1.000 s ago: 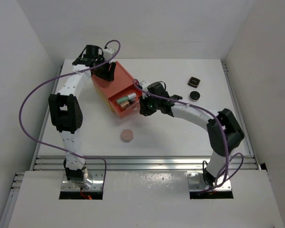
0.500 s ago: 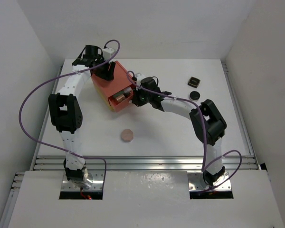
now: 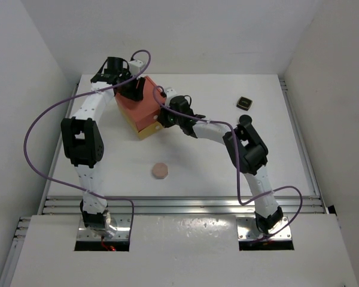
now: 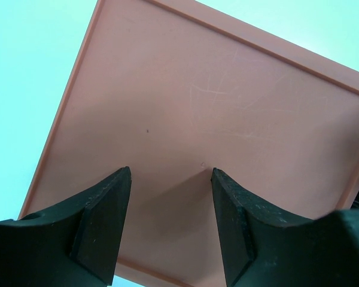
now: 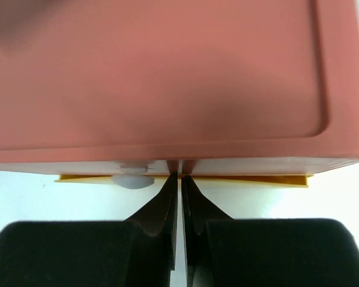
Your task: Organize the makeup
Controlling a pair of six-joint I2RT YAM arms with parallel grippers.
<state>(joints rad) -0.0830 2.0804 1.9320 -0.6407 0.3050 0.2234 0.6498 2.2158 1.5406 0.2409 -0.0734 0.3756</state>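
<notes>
Since the white table [image 3: 215, 161] is slick, the orange drawer box [image 3: 137, 110] could skate when pushed, so this looks like a brace-and-push step. My left gripper [image 4: 170, 179] sits over the back of the box top, fingers spread apart and holding nothing; I can't tell if the tips actually press down. My right gripper [image 5: 180, 179] has its 2 fingers pinched together with nothing between them, tips butted against the orange drawer front [image 5: 257, 178] just under the box's top edge. The drawer looks pushed in, nearly flush. To do it well: push straight along the slide, keep the left weight on top so the box doesn't turn, and stop once the front seats, no ramming. For the makeup, the peach octagonal compact [image 3: 161, 170] lies on the table near the front, well apart from the box, and the black square compact [image 3: 245, 102] sits far right. No bottles in view, and the round compact is partly hidden by my right arm. The white knob [image 5: 133, 180] sits just left of my fingertips, so I'm pushing off-center; watch for skew.
</notes>
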